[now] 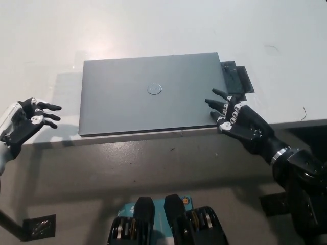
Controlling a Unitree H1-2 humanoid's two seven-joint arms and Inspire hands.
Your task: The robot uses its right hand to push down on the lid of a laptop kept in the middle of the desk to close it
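A grey laptop (153, 94) lies in the middle of the white desk (153, 30) with its lid flat down and a round logo showing on top. My black right hand (236, 120) is open, fingers spread, hovering at the lid's front right corner with its fingertips over the lid's edge; whether they touch it I cannot tell. At the desk's left front edge hovers my white left hand (25, 121), open and holding nothing.
A small dark pad or card (236, 80) lies on the desk against the laptop's right side. The desk's front edge (153, 133) runs just below the laptop. A black foot (38, 224) stands on the floor at the lower left.
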